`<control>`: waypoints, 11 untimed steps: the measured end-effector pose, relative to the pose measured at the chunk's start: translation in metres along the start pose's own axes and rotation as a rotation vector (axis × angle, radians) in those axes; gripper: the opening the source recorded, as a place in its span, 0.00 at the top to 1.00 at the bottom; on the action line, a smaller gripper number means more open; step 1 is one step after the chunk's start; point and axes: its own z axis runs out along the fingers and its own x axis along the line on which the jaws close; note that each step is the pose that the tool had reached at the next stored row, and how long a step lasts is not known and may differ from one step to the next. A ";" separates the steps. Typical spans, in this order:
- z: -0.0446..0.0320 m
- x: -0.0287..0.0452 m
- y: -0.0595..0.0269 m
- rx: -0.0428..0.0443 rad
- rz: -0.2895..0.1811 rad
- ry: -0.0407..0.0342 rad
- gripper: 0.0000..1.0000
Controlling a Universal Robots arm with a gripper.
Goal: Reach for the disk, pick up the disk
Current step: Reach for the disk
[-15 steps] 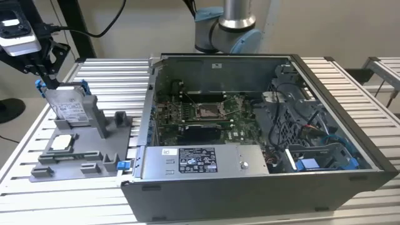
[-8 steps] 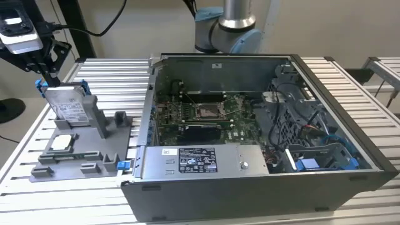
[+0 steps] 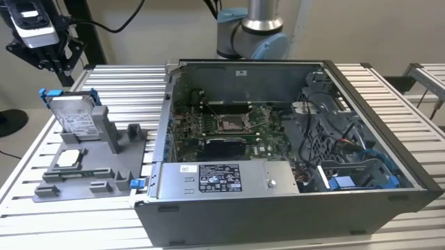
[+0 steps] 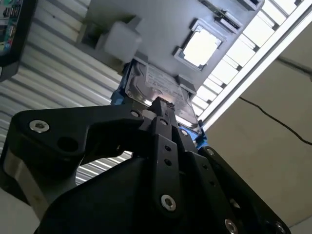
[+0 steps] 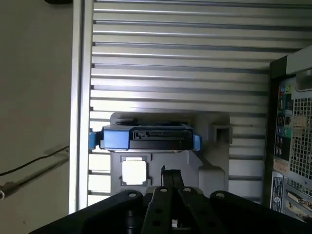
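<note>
The disk [image 3: 75,115] stands on edge in a grey holder [image 3: 104,151] at the exterior view's left, silver with a white label and a blue bracket around it. My gripper [image 3: 54,66] hangs well above it, apart from it, with its black fingers closed together on nothing. In the first wrist view the disk [image 5: 146,138] is seen edge-on, its blue bracket around a dark connector side, beyond the gripper [image 5: 170,172]. In the second wrist view the labelled face of the disk [image 4: 156,87] lies just past the gripper [image 4: 158,104].
A small square silver chip [image 3: 70,159] lies on the holder beside the disk, also seen as the chip [image 5: 133,171] and the chip [image 4: 200,46]. An open computer case [image 3: 334,78] with a motherboard and cables stands to the exterior view's right on the slatted metal table [image 3: 125,83].
</note>
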 end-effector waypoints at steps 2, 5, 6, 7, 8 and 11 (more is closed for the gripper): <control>0.0007 0.0013 0.0080 0.0000 0.000 0.0000 1.00; 0.0017 0.0085 0.0163 0.0000 -0.002 -0.0005 1.00; 0.0020 0.0121 0.0185 0.0000 -0.002 -0.0005 1.00; 0.0023 0.0156 0.0204 0.0000 -0.002 -0.0006 1.00; 0.0026 0.0193 0.0222 0.0000 -0.003 -0.0006 1.00; 0.0036 0.0323 0.0262 0.0001 -0.003 -0.0005 1.00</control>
